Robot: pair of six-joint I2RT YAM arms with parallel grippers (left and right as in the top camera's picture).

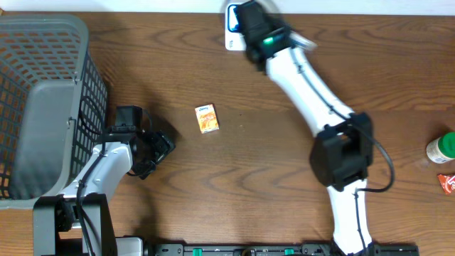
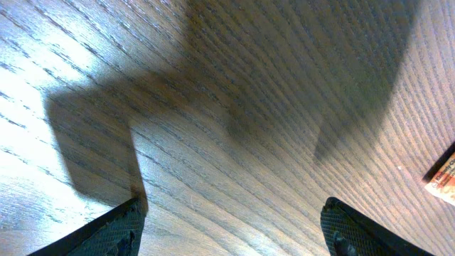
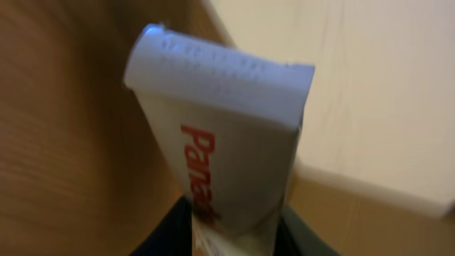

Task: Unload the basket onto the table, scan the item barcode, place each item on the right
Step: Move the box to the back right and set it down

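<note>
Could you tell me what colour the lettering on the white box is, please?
Red lettering on the white box; clearest in the right wrist view.

Warm brown surface (image 1: pixel 270 142), darker wood grain streaking right across it. The basket (image 1: pixel 92 85) is grey, its walls an open lattice. There's the small box (image 1: pixel 207 119), orange with a pale top band. The right arm (image 1: pixel 306 85) is white with black joints, and a green light glows near its wrist. Up close, the white object (image 3: pixel 227 149) carries red lettering and a ribbed, bluish-white end. The bottle (image 1: pixel 441 148) is white with a green cap, and the packet (image 1: pixel 446 183) is red.
</note>
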